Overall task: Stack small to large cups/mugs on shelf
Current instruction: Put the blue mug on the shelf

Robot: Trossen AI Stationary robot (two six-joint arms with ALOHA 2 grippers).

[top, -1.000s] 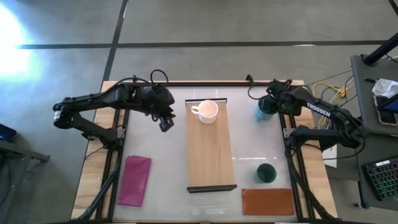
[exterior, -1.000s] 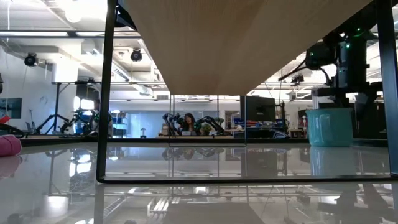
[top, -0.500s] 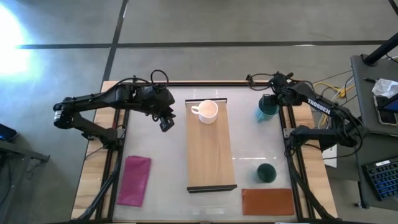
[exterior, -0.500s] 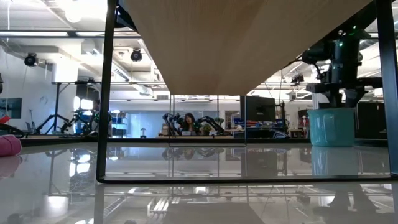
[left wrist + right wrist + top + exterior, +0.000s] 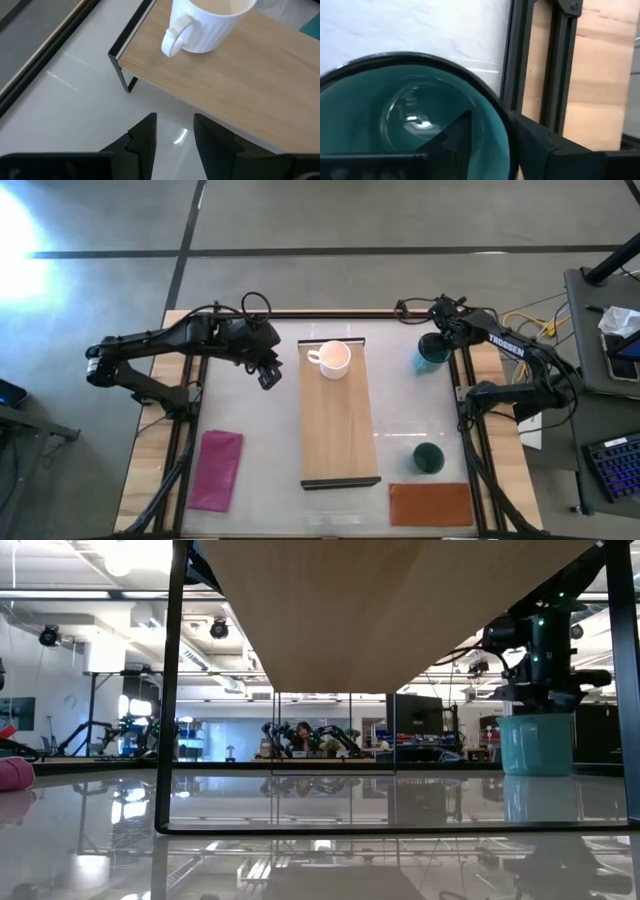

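Observation:
The teal mug [image 5: 430,356] stands on its base on the table, right of the shelf's far end; it also shows in the low view [image 5: 537,745]. My right gripper [image 5: 440,342] is open, its fingers straddling the mug's rim [image 5: 501,131]. The white mug [image 5: 333,358] stands upright on the far end of the light-wood shelf [image 5: 338,435]. The dark green mug [image 5: 428,458] stands on the table near the shelf's near right corner. My left gripper [image 5: 268,377] is open and empty, left of the shelf's far end, with the white mug [image 5: 210,25] ahead of it. My right gripper comes from above, pointing down, at the side of the teal mug's rim [image 5: 501,131] toward the table's right edge. One finger [image 5: 457,142] is inside the mug and one [image 5: 535,147] outside. I cannot tell whether they touch the wall. The mug stands upright on the table.
A magenta cloth [image 5: 218,468] lies at the near left and a reddish-brown mat [image 5: 430,503] at the near right. The table's dark frame rail [image 5: 520,60] runs close beside the teal mug. The shelf's dark legs [image 5: 165,690] stand on the table.
My right gripper has moved sideways over the teal mug until its fingers stand at the rim. The mug stays upright on the table.

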